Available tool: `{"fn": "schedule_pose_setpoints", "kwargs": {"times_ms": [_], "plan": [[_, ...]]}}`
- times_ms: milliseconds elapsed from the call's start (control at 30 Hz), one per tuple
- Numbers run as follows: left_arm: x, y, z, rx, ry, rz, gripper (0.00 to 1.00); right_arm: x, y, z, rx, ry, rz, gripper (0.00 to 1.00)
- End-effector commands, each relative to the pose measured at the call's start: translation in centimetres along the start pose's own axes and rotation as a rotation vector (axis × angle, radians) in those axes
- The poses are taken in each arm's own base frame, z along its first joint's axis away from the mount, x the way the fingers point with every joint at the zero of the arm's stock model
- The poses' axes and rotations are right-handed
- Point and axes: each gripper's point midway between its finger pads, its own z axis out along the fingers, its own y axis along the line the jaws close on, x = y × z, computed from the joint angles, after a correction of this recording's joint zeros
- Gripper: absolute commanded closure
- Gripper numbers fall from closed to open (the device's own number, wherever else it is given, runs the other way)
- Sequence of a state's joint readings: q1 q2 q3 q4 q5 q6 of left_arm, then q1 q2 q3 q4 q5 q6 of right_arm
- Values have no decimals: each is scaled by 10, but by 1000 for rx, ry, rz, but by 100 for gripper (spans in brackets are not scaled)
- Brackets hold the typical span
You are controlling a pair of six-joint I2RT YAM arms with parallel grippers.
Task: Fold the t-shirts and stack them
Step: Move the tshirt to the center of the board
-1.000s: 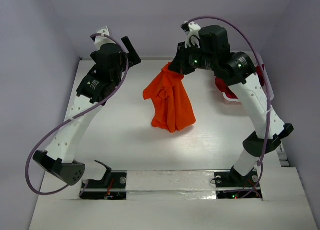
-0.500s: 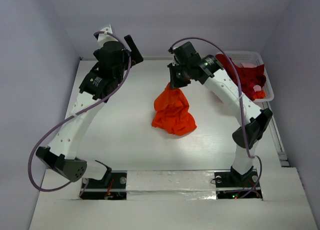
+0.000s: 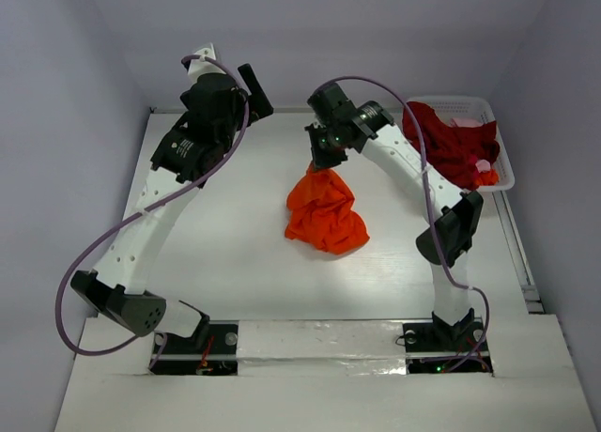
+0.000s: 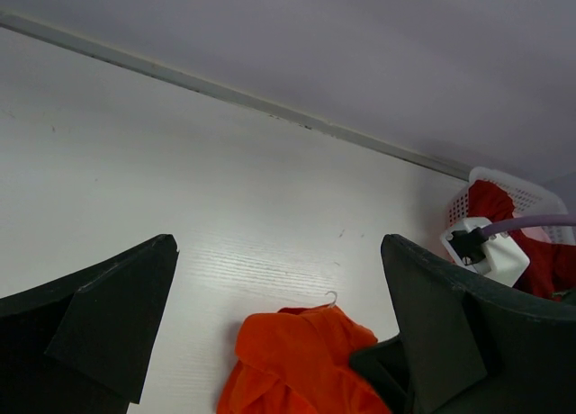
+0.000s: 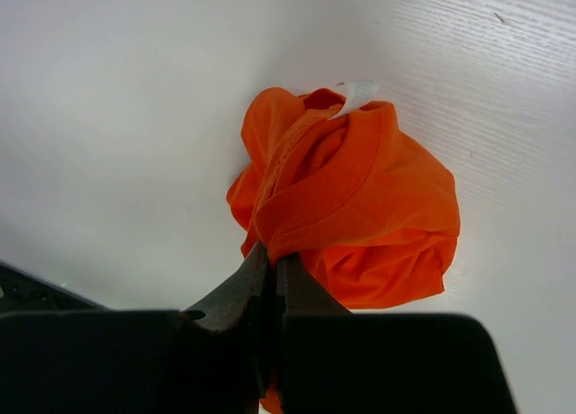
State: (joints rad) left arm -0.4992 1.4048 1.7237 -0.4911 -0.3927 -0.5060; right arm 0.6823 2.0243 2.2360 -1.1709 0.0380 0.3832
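Orange-red t-shirt (image 3: 325,212) bunched on table, collar pinched under right end effector (image 3: 326,162)

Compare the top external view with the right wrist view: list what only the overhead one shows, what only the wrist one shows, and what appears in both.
Only the top external view: the left gripper at the far left, and the white lattice basket at the far right holding a dark red t-shirt and pink cloth. Only the right wrist view: the collar band of the orange t-shirt pinched between the fingers, and a white label at the neck. Both: the right gripper shut on the bunched orange t-shirt, its lower part heaped on the white table.
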Motion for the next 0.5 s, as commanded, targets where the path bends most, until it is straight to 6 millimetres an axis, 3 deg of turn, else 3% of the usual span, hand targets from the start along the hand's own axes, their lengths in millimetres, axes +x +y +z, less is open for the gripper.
{"fn": "schedule_pose_setpoints", "kwargs": {"times_ms": [0,33,67,167,267,367,433,467], "plan": [[-27,-4,-15,22,-67,-22,1,-25,11,-24,-32,-109,37,100],[-28,-3,-15,14,-66,-15,1,-23,10,-23,-28,-104,40,93],[-30,-2,-15,8,-72,-12,1,-23,8,-23,-20,-103,42,58],[-33,0,-17,0,-81,-15,1,-31,-3,-39,31,-173,80,14],[-31,0,-18,2,-81,-22,1,-58,-22,-87,115,-353,147,1],[-30,0,-17,3,-77,-21,1,-69,-35,-123,164,-446,178,0],[-32,-1,-18,6,-79,-24,1,-62,-33,-123,147,-420,155,1],[-32,-1,-18,9,-78,-23,1,-56,-28,-114,122,-382,133,1]]}}
